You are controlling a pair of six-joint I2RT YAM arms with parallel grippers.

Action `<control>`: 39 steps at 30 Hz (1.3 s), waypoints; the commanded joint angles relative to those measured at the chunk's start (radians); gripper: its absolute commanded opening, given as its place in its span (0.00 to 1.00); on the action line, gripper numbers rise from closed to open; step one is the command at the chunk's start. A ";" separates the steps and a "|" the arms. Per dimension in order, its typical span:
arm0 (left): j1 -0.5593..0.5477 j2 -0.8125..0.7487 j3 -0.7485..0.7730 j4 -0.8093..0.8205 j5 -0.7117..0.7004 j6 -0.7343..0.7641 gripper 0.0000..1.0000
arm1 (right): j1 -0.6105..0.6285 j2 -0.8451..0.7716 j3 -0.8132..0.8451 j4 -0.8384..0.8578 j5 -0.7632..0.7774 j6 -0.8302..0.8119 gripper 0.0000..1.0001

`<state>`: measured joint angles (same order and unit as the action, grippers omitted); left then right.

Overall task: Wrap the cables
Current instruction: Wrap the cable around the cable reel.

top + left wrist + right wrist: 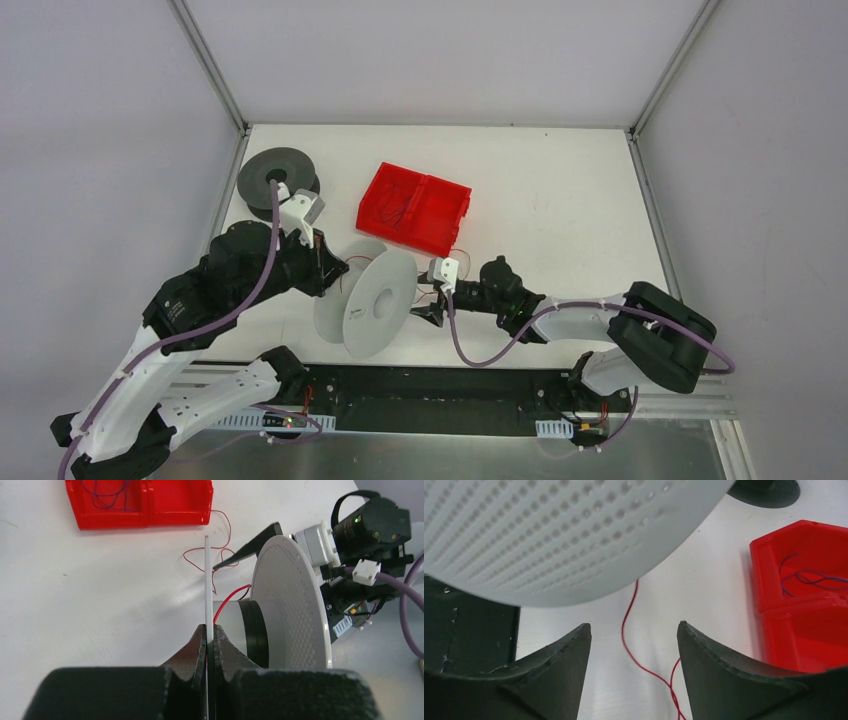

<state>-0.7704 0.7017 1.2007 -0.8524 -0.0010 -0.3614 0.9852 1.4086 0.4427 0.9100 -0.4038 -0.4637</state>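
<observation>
A white spool [368, 300] is held on edge above the table. My left gripper [207, 630] is shut on the thin edge of its near flange [206, 580]; it also shows in the top view [335, 268]. A hair-thin red cable [231, 598] runs from the spool's hub out onto the table in loose curls [220, 555]. My right gripper [634, 630] is open and empty, low by the spool's other flange [564, 530], with the red cable [626, 625] lying on the table between its fingers. It also shows in the top view [428, 303].
A red two-compartment bin [413, 207] sits behind the spool, with thin bluish-dark wires [806, 576] in one compartment. A black spool [278, 178] lies flat at the back left. Grey walls close in the table's sides and back.
</observation>
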 commanded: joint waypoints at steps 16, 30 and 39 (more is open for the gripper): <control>0.009 -0.075 0.110 0.085 -0.088 -0.073 0.00 | -0.028 0.152 0.077 0.213 -0.072 0.000 0.65; 0.008 -0.078 0.112 0.160 -0.212 -0.141 0.00 | 0.036 0.342 0.110 0.443 -0.131 0.180 0.31; 0.008 -0.086 0.094 0.240 -0.342 -0.196 0.00 | 0.118 0.372 0.021 0.556 -0.067 0.266 0.22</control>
<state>-0.7704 0.6308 1.2705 -0.7650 -0.2623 -0.5018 1.0599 1.7683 0.4870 1.3422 -0.4885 -0.2512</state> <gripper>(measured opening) 0.010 0.239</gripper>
